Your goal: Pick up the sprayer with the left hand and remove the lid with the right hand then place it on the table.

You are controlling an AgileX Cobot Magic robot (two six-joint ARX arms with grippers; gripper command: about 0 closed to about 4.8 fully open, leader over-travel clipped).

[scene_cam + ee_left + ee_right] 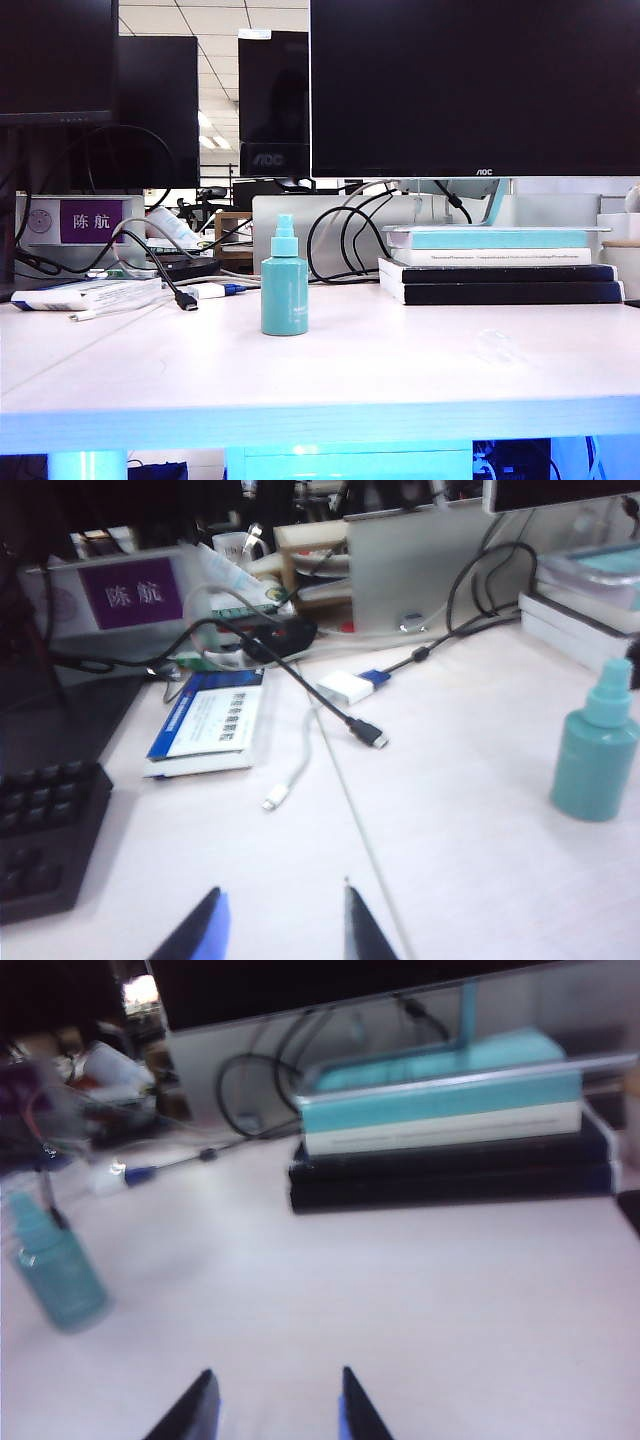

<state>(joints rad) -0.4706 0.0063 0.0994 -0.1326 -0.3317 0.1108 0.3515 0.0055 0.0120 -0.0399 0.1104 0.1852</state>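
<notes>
Listing: items on the tabletop (400,380), with hazards.
Sprayer: teal bottle (284,278) standing upright near the middle of the tabletop, free of both tools; teal nozzle appears covered.
Lid: still on the sprayer; the faint shape (497,347) on the tabletop to the right is only a mark or glare. By this judgement the task looks not yet done.
Left tool: (282,925) two dark tips parted with a moderate gap, holding nothing, well above bare tabletop; sprayer off to one side, well apart.
Right tool: (275,1405) tips parted about as far, empty; view blurred; sprayer (58,1270) near the frame edge, well apart.
Surroundings: stacked books (500,265), loose cables (170,275), blue-and-white booklet (208,720), keyboard (40,840), monitors behind.
Hazard one: a tool sweeping low could tip the light sprayer.
Hazard two: the lid could be knocked off or lost.
Hazard three: the left tool could snag the cables.
</notes>
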